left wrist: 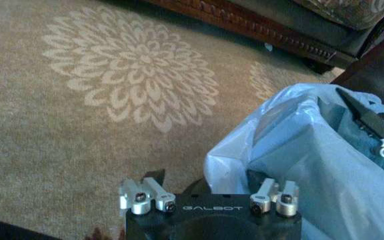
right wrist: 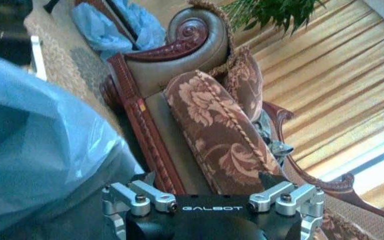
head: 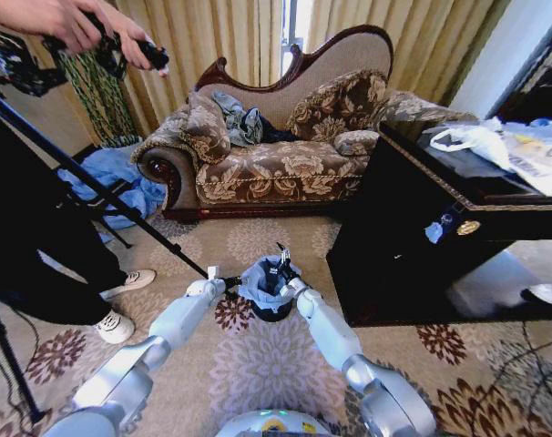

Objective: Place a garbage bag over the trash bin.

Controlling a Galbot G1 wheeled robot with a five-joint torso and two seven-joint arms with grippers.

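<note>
Garbage bag point(head: 260, 284): pale blue, thin and crinkly, draped into and over the mouth of the bin; its upper edge stands up in loose folds above the rim. From the left wrist camera it is a puffed blue sheet point(left wrist: 312, 165) right beside that gripper.
Trash bin point(head: 271, 309): small, black and round, upright on the patterned carpet point(head: 258, 364), out in the open floor in front of the sofa and just beside the front left corner of the dark cabinet. Only its lower wall shows below the plastic.
Right gripper point(head: 283, 264): at the bin's right rim, reaching into the top of the bag, black fingers pointing up and forward. Whether they pinch the plastic, I cannot tell. In the left wrist view one black finger point(left wrist: 365, 116) sticks out over the far side of the bag.
Left gripper point(head: 227, 282): at the bin's left side, close against the bag's outer fold. Its jaws stand wide apart in its own camera, one finger point(left wrist: 153, 176) over bare carpet, the other side hidden by plastic.
Sofa point(head: 276, 146): carved wood frame, floral upholstery, cushions and some clothes heaped on the seat, standing behind the bin against the gold curtains point(head: 212, 36).
Cabinet point(head: 413, 237): dark, to the right of the bin, a white plastic bag point(head: 472, 138) and papers on top.
Blue cloth heap point(head: 112, 182): on the floor by the sofa's left arm.
</note>
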